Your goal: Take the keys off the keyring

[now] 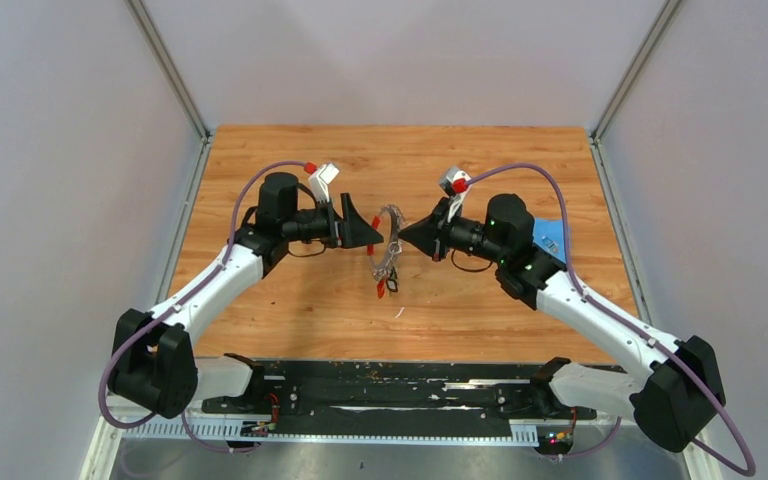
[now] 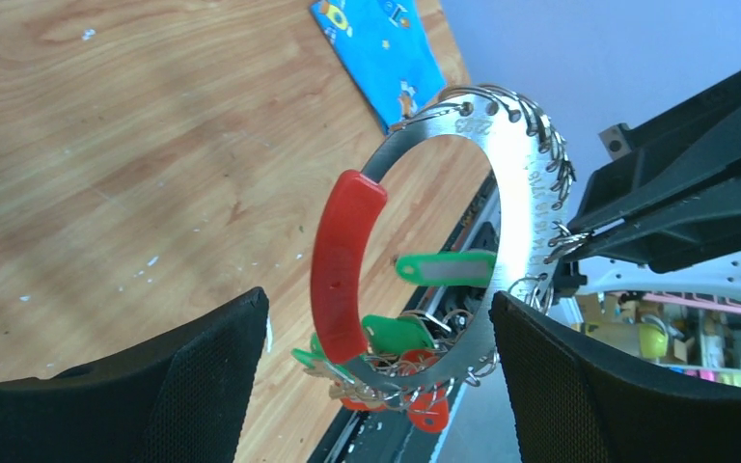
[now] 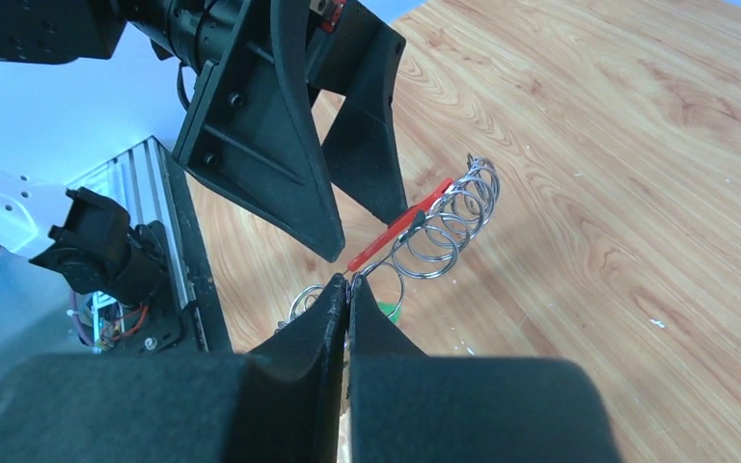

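The keyring (image 1: 392, 232) hangs in the air between my two grippers. In the left wrist view it is a flat silver band (image 2: 518, 193) with a red curved piece (image 2: 343, 260) and several small wire rings. The keys (image 2: 444, 268), with green and red heads, dangle from its lower part; from above they hang below the ring (image 1: 385, 283). My right gripper (image 3: 347, 289) is shut on the ring's edge, next to the small rings (image 3: 444, 227). My left gripper (image 2: 376, 386) is open, its fingers wide apart to either side of the ring's lower end, touching nothing that I can see.
A blue patterned cloth (image 1: 550, 238) lies on the wooden table under the right arm; it also shows in the left wrist view (image 2: 381, 53). Grey walls stand on three sides. A black rail (image 1: 390, 395) runs along the near edge.
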Controlling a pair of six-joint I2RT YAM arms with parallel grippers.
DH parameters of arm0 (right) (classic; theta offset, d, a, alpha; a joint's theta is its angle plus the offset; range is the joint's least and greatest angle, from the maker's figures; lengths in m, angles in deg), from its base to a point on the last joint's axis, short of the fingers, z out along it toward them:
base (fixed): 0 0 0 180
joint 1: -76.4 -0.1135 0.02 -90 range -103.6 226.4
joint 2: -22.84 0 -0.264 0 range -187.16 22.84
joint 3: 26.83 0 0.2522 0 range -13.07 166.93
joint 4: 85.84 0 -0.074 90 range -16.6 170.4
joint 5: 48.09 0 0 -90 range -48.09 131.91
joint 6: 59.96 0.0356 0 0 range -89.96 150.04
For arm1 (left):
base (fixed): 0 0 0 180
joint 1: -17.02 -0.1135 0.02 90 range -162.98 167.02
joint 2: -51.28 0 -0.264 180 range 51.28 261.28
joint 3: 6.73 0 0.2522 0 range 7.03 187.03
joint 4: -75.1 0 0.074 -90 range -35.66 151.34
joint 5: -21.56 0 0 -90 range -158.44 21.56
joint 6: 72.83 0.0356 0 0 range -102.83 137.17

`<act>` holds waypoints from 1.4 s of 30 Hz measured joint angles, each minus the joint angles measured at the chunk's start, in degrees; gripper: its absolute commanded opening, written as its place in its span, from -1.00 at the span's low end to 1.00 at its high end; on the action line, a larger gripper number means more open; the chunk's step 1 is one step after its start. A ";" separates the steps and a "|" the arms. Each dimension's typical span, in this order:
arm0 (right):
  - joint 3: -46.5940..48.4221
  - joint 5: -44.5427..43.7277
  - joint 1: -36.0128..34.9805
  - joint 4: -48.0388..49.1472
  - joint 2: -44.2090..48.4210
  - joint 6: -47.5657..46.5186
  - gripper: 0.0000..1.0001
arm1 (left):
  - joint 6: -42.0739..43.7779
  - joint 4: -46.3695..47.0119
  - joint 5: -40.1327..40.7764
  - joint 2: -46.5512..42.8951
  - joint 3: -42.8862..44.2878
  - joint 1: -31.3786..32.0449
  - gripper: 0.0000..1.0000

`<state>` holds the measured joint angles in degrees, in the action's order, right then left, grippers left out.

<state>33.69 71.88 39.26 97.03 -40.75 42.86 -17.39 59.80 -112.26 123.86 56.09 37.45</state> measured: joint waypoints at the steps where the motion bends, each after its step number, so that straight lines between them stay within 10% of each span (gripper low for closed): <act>1: -0.24 0.07 0.00 0.59 0.02 0.48 -0.99 | -1.01 0.24 -0.66 -0.02 0.00 0.02 0.68; 13: -3.56 1.07 2.27 12.39 0.98 10.32 -0.99 | -18.60 13.05 -4.59 -0.50 -3.91 -0.24 -0.14; 25: -4.37 -0.31 3.10 18.56 3.45 13.14 -0.99 | -32.72 23.30 -4.20 -1.42 -5.68 -0.87 -0.54; 42: -8.46 -2.16 2.75 12.87 2.69 12.92 -0.99 | -46.42 40.98 -6.80 -2.51 -6.88 -0.37 -0.45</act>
<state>25.23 69.72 42.01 109.90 -38.06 55.77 -63.82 100.78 -119.05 121.34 49.20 37.08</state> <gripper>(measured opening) 0.015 0.273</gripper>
